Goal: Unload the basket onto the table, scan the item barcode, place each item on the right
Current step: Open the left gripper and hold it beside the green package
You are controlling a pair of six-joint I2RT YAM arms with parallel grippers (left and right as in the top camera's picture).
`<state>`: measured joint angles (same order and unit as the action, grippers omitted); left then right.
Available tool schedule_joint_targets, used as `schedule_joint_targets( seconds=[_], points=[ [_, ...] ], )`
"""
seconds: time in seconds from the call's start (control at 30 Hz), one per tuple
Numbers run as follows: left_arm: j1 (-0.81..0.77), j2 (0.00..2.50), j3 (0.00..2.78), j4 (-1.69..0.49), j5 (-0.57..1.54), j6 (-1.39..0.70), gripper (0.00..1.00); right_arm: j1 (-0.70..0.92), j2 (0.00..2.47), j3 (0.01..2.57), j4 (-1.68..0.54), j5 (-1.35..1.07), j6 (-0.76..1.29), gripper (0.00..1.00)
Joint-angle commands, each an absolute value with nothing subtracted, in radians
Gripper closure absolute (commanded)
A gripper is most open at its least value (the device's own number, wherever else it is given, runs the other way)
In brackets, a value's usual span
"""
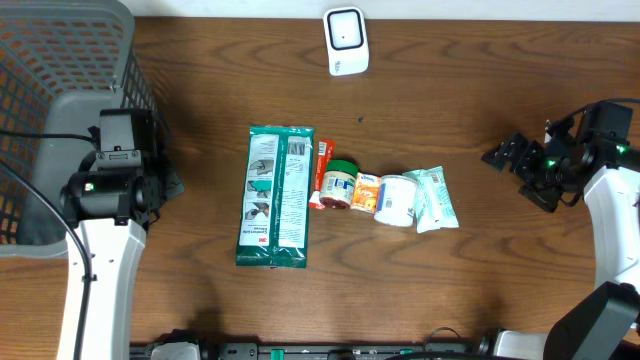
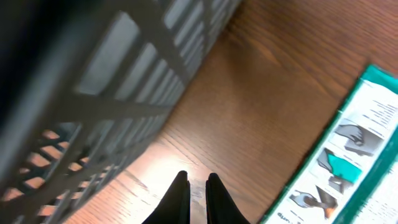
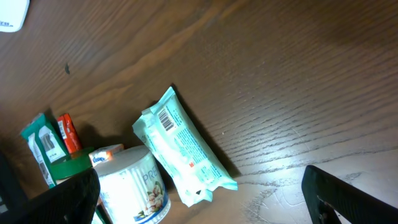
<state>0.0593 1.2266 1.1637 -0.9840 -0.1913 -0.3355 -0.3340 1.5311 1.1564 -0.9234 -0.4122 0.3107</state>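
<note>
Grey basket (image 1: pixel 60 60) fills the upper left; beside it my left pincer (image 2: pixel 194 177) is closed and empty. Right of centre lies a pale-green pouch (image 1: pixel 436 198), barcode up, long axis roughly top-to-bottom. My right pincer (image 1: pixel 503 157), wide open and empty, sits to its right, much the nearer; bare wooden table (image 1: pixel 480 260) between.

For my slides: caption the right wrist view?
Open right pincer over the wooden table, a barcoded mint packet lying beside a white tub.

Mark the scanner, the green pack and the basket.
scanner (image 1: pixel 345 40), overhead, its white face.
green pack (image 1: pixel 275 195), overhead, middle of its label.
basket (image 1: pixel 50 50), overhead, its mesh wall.
</note>
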Motion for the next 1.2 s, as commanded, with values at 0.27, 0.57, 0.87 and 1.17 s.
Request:
schedule_joint_targets(
  seconds=[0.27, 0.57, 0.87, 1.17],
  points=[
    [0.066, 1.221, 1.177, -0.966, 0.065, -0.318, 0.87, -0.324, 1.528, 1.169, -0.925, -0.419, 0.306, 0.01],
    [0.002, 1.222, 1.176, -0.896, 0.18, -0.27, 0.77, -0.324, 1.528, 1.169, -0.925, -0.419, 0.306, 0.01],
    [-0.114, 1.244, 1.176, -0.812, 0.18, -0.271, 0.41, -0.324, 1.528, 1.169, -0.925, -0.419, 0.306, 0.01],
    [-0.142, 1.29, 1.176, -0.813, 0.179, -0.27, 0.17, -0.324, 1.528, 1.169, -0.925, -0.419, 0.306, 0.01]
  ],
)
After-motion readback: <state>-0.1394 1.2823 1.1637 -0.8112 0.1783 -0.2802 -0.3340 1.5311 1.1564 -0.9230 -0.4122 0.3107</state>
